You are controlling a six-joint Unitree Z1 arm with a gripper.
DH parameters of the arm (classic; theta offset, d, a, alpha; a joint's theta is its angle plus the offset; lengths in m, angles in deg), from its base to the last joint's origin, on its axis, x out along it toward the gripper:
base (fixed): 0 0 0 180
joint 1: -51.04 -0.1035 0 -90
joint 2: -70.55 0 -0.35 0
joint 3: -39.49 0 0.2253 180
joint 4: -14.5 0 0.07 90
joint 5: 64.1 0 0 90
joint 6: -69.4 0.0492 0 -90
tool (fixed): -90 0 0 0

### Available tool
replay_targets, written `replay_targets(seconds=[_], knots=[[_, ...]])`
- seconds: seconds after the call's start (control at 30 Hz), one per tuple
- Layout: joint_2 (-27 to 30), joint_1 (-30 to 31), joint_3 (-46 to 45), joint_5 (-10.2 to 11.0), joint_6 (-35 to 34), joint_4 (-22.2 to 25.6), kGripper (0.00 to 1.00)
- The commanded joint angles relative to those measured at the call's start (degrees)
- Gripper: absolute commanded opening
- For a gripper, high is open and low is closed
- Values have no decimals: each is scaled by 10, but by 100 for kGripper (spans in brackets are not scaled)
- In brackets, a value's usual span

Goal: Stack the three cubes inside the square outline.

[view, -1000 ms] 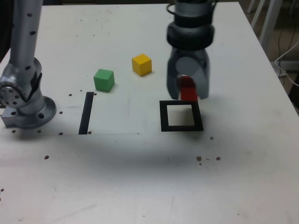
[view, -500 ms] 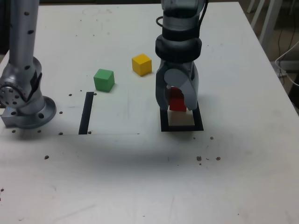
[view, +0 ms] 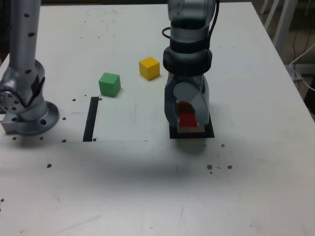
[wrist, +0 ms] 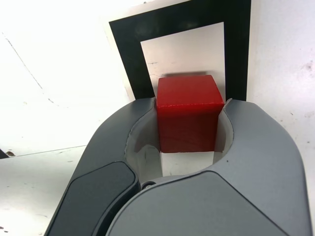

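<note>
My gripper (view: 187, 120) is shut on the red cube (view: 186, 119) and holds it low over the white centre of the black square outline (view: 210, 132). In the wrist view the red cube (wrist: 188, 114) sits clamped between the two grey fingers (wrist: 251, 147), with the square outline (wrist: 123, 54) directly beyond it. Whether the cube touches the table I cannot tell. The green cube (view: 110, 84) and the yellow cube (view: 149, 68) rest on the table at the exterior view's left of the gripper, apart from each other.
The arm's silver base (view: 24, 105) stands at the exterior view's left edge. A straight black strip (view: 90, 118) lies between the base and the outline. Small dark specks dot the white table (view: 147, 187). Its right edge runs near chair legs.
The gripper has come down and slightly to the exterior view's left with the red cube, from behind the outline to over its white centre.
</note>
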Motion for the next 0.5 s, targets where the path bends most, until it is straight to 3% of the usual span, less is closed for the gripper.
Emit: replay_targets(seconds=[0.0, 0.47], knots=[[-5, 0, -6, 1, -5, -10, 25], [-12, -4, -18, 11, -7, -34, 27]])
